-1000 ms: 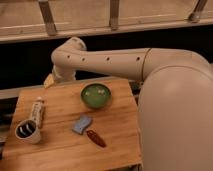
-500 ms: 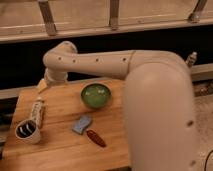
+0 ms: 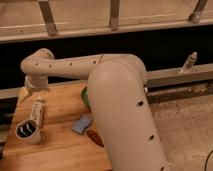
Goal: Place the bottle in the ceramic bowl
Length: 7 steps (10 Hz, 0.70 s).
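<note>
Pale wood makes up the table, seen from the one camera view, with a dark wall and a metal railing behind its far edge. The cream robot arm fills the middle of the picture. Its thick forearm rises over the right half of the table and a slimmer link reaches left along the far edge.

The gripper hangs below the wrist at the far-left corner of the table, just over the far edge. Only a small tan part of it shows, and it is open.

The bottle lies on its side on the wood near the left edge, its long axis running roughly from far to near. Its far end is near the gripper, a little to the right of it and nearer the front. No contact between the two can be seen, and the bottle is not between the jaws.

The ceramic bowl stands toward the far middle of the table. Only a green sliver of its left side shows past the forearm.

A white cup with a dark inside stands by the left edge, just beside the bottle's near end. A blue-grey thing and a dark red oblong thing lie toward the middle, partly under the arm.
</note>
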Available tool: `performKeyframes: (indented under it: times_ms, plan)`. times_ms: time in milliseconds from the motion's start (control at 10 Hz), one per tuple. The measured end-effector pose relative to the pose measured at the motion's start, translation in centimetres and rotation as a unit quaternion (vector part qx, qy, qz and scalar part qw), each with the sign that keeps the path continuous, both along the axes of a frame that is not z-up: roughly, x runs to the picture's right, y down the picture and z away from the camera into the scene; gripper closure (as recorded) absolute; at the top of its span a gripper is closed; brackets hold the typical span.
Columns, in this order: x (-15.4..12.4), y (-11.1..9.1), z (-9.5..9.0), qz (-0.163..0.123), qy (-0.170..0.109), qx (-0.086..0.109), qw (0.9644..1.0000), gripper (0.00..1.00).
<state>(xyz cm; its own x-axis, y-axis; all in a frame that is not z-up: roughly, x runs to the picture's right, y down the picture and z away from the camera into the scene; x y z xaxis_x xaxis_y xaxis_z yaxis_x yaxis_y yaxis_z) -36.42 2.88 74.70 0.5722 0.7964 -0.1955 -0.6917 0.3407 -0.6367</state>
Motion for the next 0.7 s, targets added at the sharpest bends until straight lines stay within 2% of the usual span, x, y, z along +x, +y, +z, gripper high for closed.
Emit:
performKeyframes:
  times_ms: [300,400,600,700]
  plan:
    - [-0.1,0.0,-0.3,-0.004,0.0,0.003,1.0,0.2]
    - [0.1,0.4,-0.1,-0.014,0.008,-0.004,0.9999,0.2]
    - [-0.8,2.1,1.0,-0.032,0.009,-0.018,0.9993,0.2]
    - [-1.4,3.4,2.3,-0.041,0.009,-0.029,0.9987,0.2]
